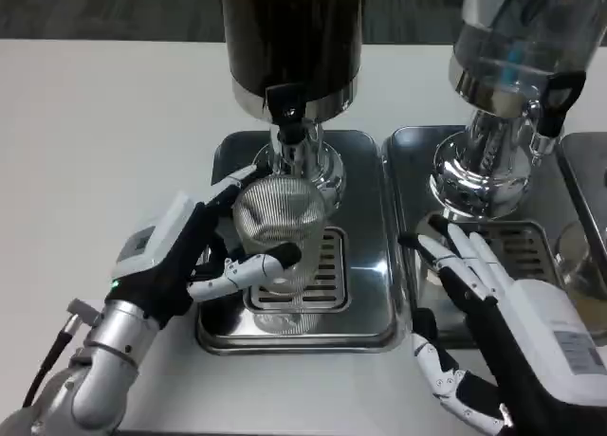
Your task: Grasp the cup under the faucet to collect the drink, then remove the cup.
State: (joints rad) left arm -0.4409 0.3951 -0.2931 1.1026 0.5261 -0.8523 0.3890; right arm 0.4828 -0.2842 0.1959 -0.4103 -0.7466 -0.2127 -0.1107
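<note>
We saw the cup (278, 237), a clear ribbed glass, standing on the slotted grate of the steel drip tray (365, 265), directly under the faucet (290, 123) of the dark dispenser (292, 33). We could not tell whether any drink was in the cup. The left hand (185, 256) was open around the cup from the cup's left, one finger reaching behind it and another wrapping across its front, with the silver forearm slanting down and away from the cup toward the lower left corner. To the right of the cup, past the tray's edge, the right hand (493, 322) hovered, palm facing left, with its fingers spread and straight, holding nothing, its fingertips pointing toward a second tray (417, 171). On that tray, farther right of the cup, stood a clear dispenser (517, 47) on a chrome base.
</note>
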